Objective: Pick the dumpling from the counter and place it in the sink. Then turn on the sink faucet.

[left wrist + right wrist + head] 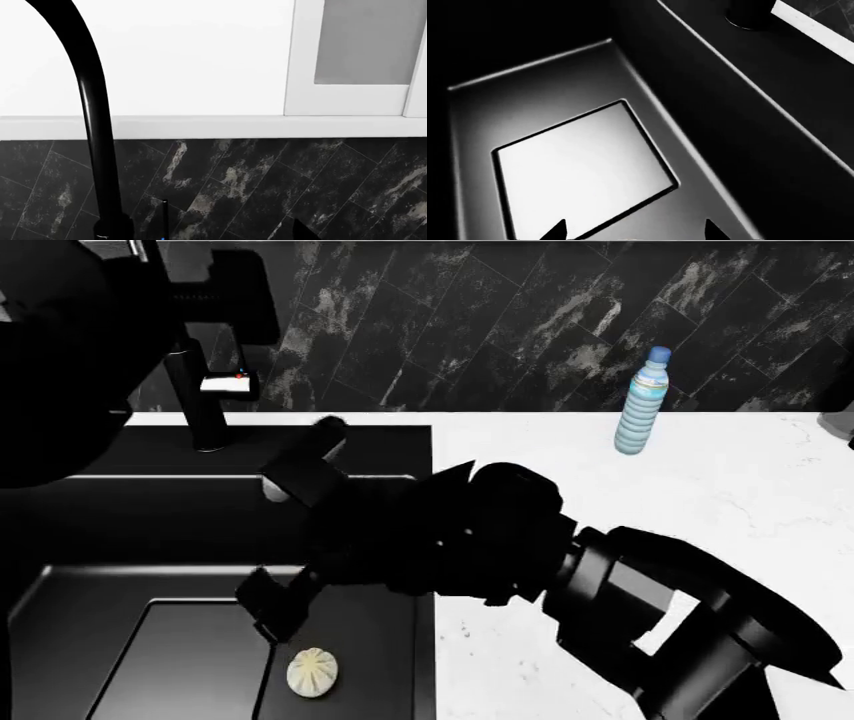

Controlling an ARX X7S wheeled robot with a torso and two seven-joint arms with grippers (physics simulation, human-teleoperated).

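The dumpling (312, 672), a small pale pleated bun, lies on the floor of the black sink (80, 580), beside its flat drain cover (187, 660). My right gripper (274, 610) hangs just above it, open and empty. In the right wrist view the fingertips (557, 231) stand wide apart over the drain cover (580, 170), and the dumpling barely shows at the frame edge. The black sink faucet (203, 410), its lever marked with a red dot (230, 383), stands behind the sink. My left gripper (210, 235) is raised beside the faucet neck (93, 125), open, holding nothing.
The white counter (641, 520) lies right of the sink. A blue-striped clear bottle (642, 400) stands on it by the dark tiled backsplash (507, 330). White wall cabinets (353, 55) hang above the backsplash. My right arm (641, 600) reaches across the counter's edge into the sink.
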